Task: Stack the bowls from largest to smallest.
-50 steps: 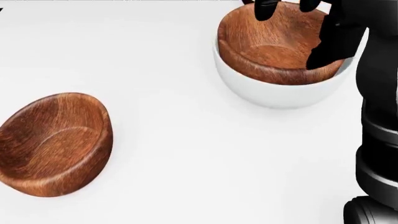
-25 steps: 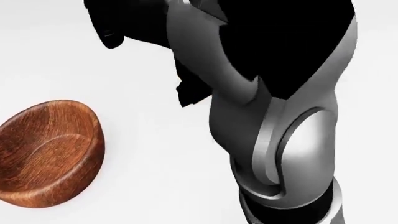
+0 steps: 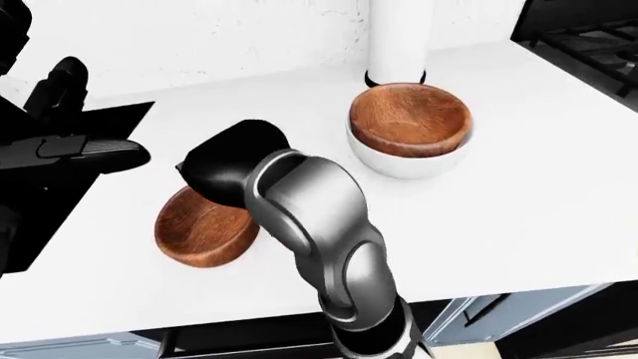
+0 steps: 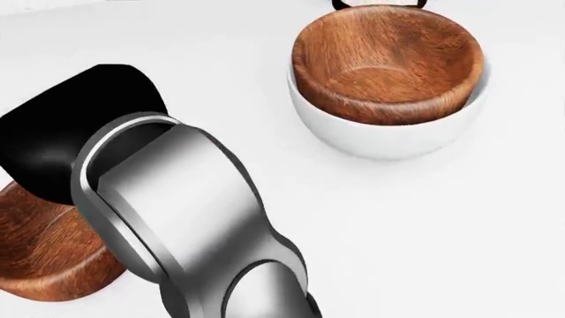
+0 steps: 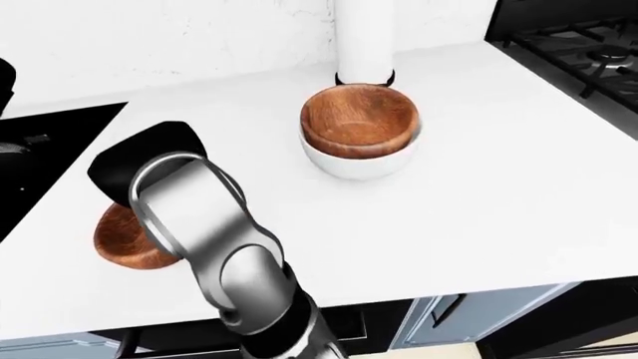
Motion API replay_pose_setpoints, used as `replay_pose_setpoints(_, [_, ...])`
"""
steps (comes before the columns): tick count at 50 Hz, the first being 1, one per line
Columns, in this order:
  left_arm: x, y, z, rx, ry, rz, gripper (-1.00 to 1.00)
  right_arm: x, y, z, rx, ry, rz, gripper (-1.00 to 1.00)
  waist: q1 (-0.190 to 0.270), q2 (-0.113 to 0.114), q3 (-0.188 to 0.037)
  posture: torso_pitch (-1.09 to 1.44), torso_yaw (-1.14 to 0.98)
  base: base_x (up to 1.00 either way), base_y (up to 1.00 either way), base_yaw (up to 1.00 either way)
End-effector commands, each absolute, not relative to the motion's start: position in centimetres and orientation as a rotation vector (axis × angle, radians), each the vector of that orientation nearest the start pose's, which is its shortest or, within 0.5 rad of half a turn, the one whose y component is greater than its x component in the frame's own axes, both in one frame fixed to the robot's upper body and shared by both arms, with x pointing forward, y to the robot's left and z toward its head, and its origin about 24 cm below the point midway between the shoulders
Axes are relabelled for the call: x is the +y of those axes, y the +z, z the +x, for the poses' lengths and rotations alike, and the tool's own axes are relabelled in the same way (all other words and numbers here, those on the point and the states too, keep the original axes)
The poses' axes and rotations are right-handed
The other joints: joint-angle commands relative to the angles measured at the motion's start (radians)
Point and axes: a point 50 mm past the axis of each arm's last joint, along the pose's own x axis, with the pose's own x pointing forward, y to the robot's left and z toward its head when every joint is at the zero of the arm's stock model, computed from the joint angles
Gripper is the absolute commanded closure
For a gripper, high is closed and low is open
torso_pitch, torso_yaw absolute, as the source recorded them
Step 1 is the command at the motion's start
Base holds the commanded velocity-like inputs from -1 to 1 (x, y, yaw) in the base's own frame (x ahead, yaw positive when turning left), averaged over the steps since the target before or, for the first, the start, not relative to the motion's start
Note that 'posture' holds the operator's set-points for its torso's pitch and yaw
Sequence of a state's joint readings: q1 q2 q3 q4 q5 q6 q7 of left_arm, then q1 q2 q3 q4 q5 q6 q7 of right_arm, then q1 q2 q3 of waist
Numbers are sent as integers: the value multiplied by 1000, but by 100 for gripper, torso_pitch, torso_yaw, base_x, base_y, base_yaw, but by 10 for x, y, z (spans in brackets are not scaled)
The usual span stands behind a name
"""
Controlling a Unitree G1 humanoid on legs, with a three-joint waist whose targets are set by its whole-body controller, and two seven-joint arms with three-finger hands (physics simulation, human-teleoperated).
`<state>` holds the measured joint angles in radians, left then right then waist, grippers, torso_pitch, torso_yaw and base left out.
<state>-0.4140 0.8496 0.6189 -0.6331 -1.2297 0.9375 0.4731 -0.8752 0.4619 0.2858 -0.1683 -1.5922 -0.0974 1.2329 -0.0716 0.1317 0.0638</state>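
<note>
A white bowl [image 3: 409,162] stands on the white counter [image 3: 518,209] with a wooden bowl [image 3: 409,120] nested inside it. A second wooden bowl [image 3: 203,235] sits tilted on the counter at the left; it also shows in the head view [image 4: 40,255]. My right arm [image 3: 319,224] crosses from the bottom, and its black hand end [image 3: 227,161] lies over that bowl's upper rim. The forearm hides its fingers. My left hand [image 3: 75,146] hangs at the left over the dark sink, its fingers spread and empty.
A white upright cylinder [image 3: 397,37] stands just behind the nested bowls. A black sink [image 3: 50,202] is set into the counter at the left. A black stove [image 3: 589,37] is at the top right. The counter edge runs along the bottom.
My right hand has left the nested bowls at the upper right and swung left across the view. It is now over the loose wooden bowl. The nested wooden bowl stays in the white bowl.
</note>
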Motion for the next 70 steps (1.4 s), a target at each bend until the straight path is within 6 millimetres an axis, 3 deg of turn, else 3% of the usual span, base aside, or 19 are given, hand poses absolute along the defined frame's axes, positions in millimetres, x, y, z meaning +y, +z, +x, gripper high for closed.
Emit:
replay_pose_setpoints(1, [256, 311, 210, -353, 104, -41, -100, 66, 288, 229, -585, 677, -1632, -29, -1, 9, -22, 0, 0, 0, 0, 0])
replay_pose_setpoints(32, [259, 307, 210, -349, 109, -45, -100, 101, 237, 241, -614, 826, -1567, -15, 10, 15, -30, 0, 0, 0, 0, 0])
replay_pose_setpoints(42, [259, 305, 210, -345, 106, -44, -100, 102, 221, 247, -592, 849, -1571, 40, 13, 12, -32, 0, 0, 0, 0, 0])
replay_pose_setpoints(53, [259, 303, 211, -343, 107, -44, -100, 101, 212, 252, -575, 859, -1572, 62, 16, 12, -35, 0, 0, 0, 0, 0])
replay_pose_setpoints(58, [259, 302, 211, -342, 107, -44, -100, 101, 213, 253, -578, 855, -1569, 100, 16, 12, -37, 0, 0, 0, 0, 0])
replay_pose_setpoints(70, [258, 304, 211, -342, 107, -40, -100, 79, 241, 260, -562, 786, -1583, 100, 13, 4, -34, 0, 0, 0, 0, 0])
